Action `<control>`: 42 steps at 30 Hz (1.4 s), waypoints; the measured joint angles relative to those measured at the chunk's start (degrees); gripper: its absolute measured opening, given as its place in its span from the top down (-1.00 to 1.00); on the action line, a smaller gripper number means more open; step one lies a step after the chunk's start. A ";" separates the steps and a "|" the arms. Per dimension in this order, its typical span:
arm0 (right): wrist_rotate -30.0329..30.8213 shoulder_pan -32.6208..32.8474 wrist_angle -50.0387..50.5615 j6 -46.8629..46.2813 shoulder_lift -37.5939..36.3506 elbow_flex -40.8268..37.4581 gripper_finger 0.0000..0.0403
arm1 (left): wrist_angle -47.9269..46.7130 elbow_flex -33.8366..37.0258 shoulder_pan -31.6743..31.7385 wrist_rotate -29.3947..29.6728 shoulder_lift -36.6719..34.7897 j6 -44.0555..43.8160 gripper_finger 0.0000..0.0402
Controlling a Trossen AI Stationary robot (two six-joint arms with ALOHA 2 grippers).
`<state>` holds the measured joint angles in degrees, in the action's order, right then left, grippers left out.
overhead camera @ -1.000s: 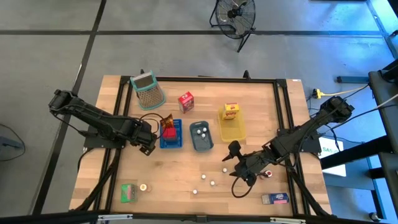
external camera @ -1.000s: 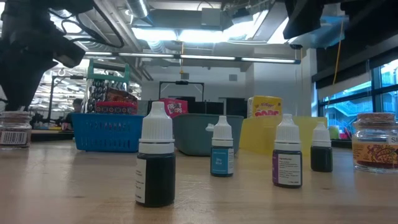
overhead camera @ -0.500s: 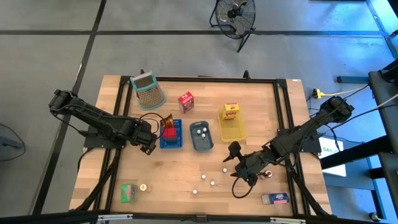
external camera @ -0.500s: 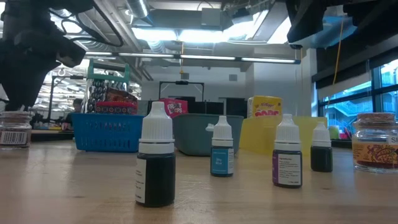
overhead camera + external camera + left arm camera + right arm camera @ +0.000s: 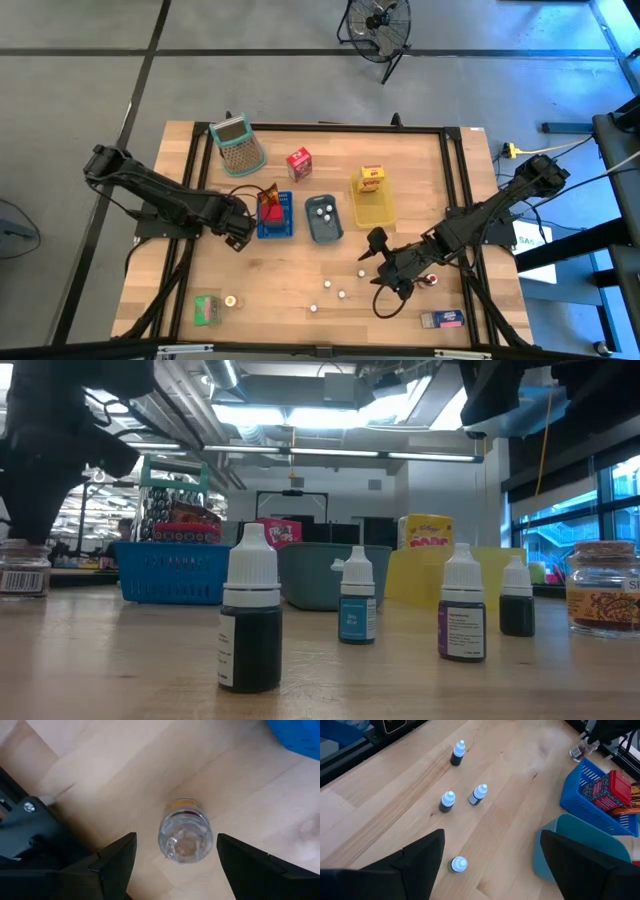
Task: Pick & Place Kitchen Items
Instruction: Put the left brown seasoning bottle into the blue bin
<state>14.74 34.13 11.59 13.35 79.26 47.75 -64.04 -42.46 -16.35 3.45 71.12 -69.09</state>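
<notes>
While left hand hovers, fingers spread, over small glass jar near worktop's left edge: approach step; next, descend, clench. Right hand released, waiting.

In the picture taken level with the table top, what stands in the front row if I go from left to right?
Small jar with a barcode label → tallest dropper bottle, dark liquid → dropper bottle with blue label → dropper bottle with purple label → smaller dark dropper bottle → spice jar.
</notes>
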 joint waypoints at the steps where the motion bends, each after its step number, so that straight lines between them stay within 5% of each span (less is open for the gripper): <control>1: 0.00 0.00 -0.03 -0.05 0.00 0.00 -0.65 | 0.05 0.00 0.10 -0.05 0.33 -0.03 -0.35; 42: 0.09 -0.02 -1.09 -0.02 0.00 0.00 -0.65 | 7.25 0.01 1.94 -6.75 8.53 7.32 -0.35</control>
<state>14.83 34.11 10.49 13.33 79.26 47.75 -56.80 -42.45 -14.41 -3.30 79.64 -61.77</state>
